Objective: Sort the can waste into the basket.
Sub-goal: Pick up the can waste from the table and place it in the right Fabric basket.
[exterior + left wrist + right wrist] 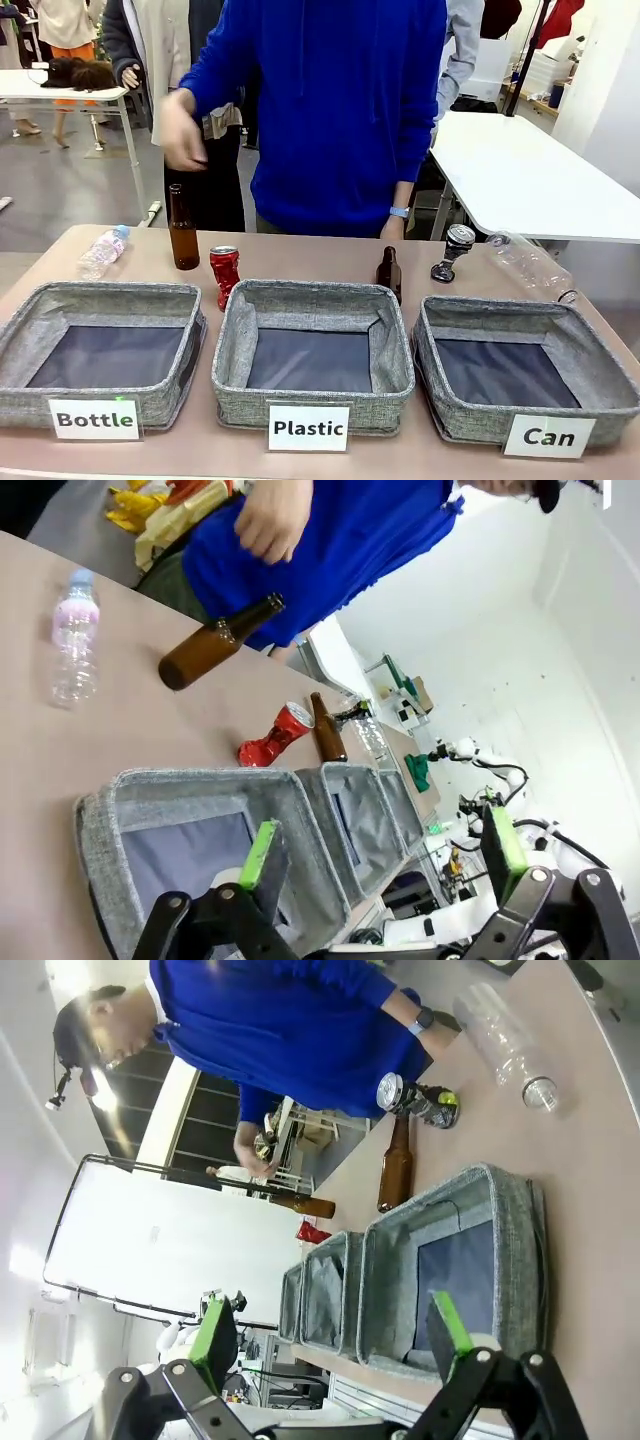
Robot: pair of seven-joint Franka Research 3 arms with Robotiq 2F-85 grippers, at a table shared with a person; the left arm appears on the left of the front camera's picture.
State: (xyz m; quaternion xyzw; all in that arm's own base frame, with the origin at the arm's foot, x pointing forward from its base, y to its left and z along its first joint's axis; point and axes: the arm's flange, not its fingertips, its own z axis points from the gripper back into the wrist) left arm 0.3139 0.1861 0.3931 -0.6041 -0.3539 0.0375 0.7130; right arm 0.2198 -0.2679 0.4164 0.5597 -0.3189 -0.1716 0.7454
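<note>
Both my left pincer (380,840) and right pincer (330,1330) gape apart, and I judge the right nearer the dark can (452,255) standing just behind the basket (465,420).

The left claw (382,840) is black, its two fingers faced with bright green pads (263,852) and hinged on dark linkage bars with round silver-grey pins at the joints. The right claw (330,1315) is built alike, black with green pads (215,1332) and the same pale pins. The person (330,100) wears a bright blue top with sleeves and a light blue wristband (399,212).
</note>
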